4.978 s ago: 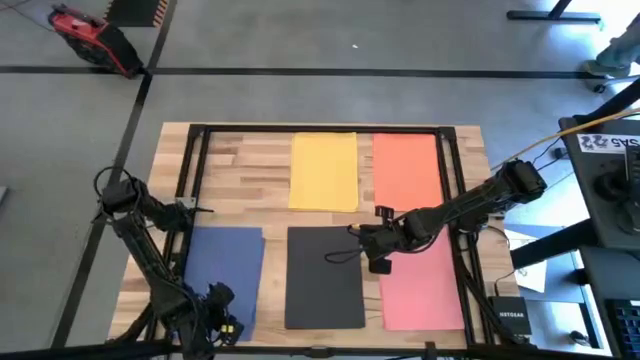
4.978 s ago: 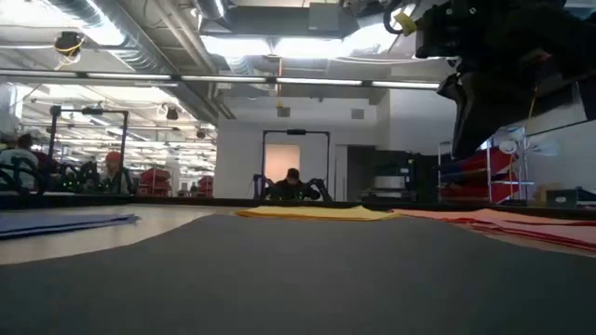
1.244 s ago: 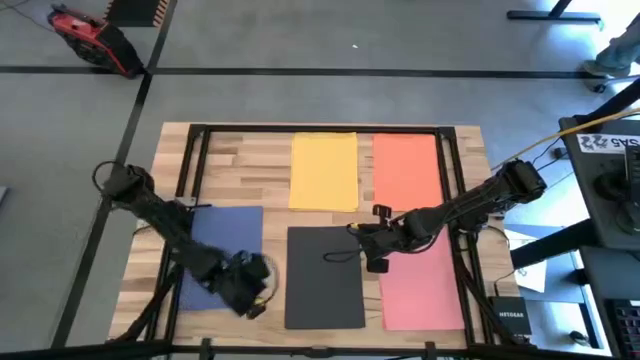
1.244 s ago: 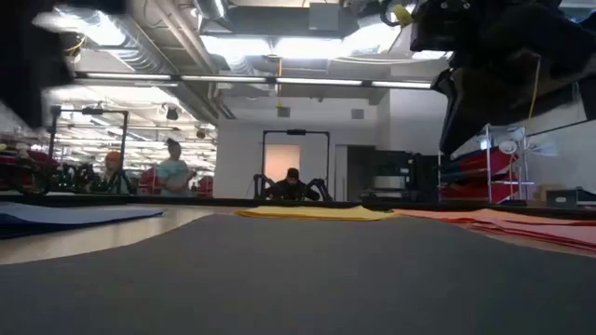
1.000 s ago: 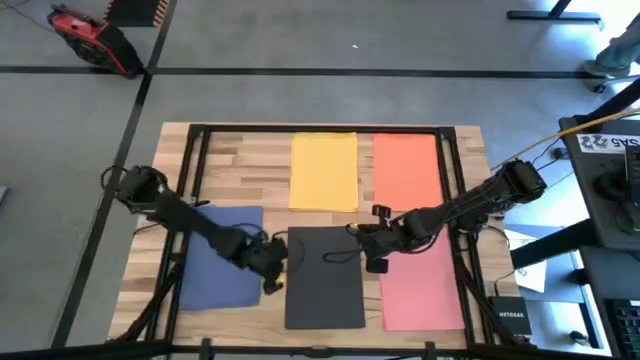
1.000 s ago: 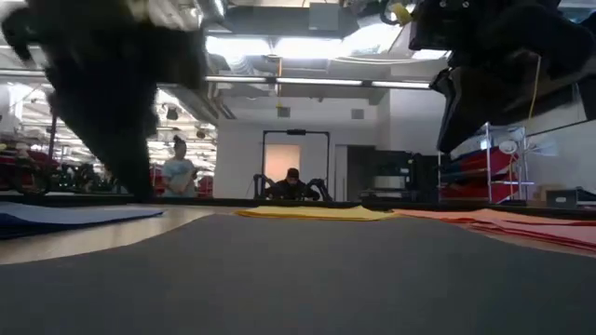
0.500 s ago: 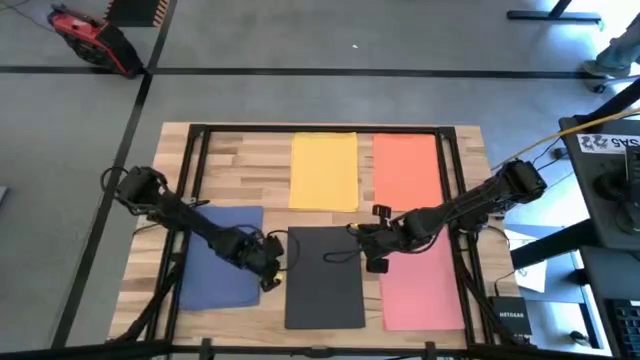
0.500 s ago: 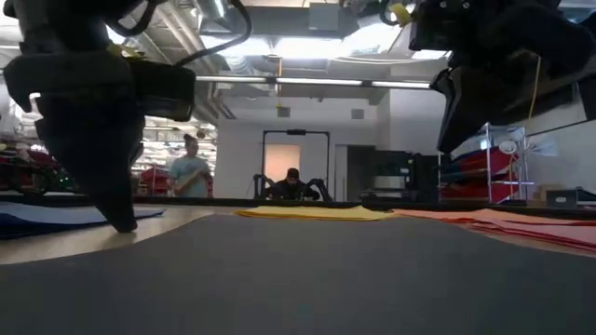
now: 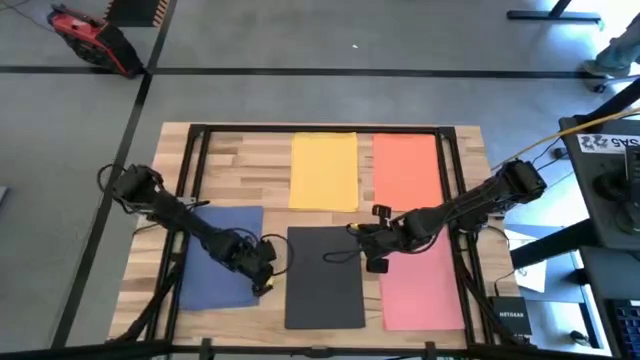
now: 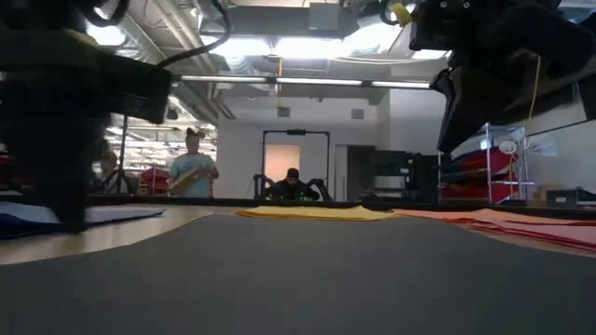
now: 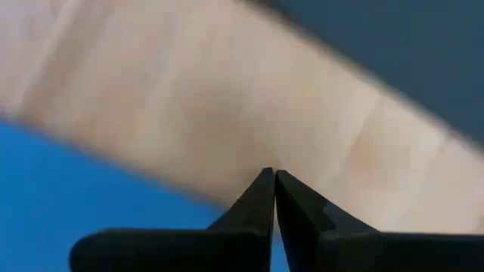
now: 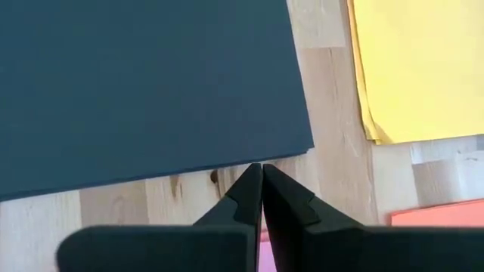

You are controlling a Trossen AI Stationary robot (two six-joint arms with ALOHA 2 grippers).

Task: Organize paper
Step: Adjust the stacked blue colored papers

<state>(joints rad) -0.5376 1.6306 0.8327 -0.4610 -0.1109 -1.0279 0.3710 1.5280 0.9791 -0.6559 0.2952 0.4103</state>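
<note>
Five piles lie apart on the table (image 9: 225,150), one per colour: yellow paper (image 9: 324,171), orange paper (image 9: 406,168), blue paper (image 9: 218,256), dark paper (image 9: 323,278), pink paper (image 9: 420,290); left gripper (image 9: 263,271) w/ fingers pressed together at blue's edge, right gripper (image 9: 371,247) likewise closed, empty, betw. dark & pink, so sorting looks nearly done.

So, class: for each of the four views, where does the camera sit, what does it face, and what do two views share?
High view: overhead, facing down on the table, both arms.
Low view: tabletop height, facing the room; arms overhead.
Left wrist view: shut fingers over the blue paper.
Right wrist view: shut fingers by the dark paper.
Shared: yellow paper shows high and right wrist.
</note>
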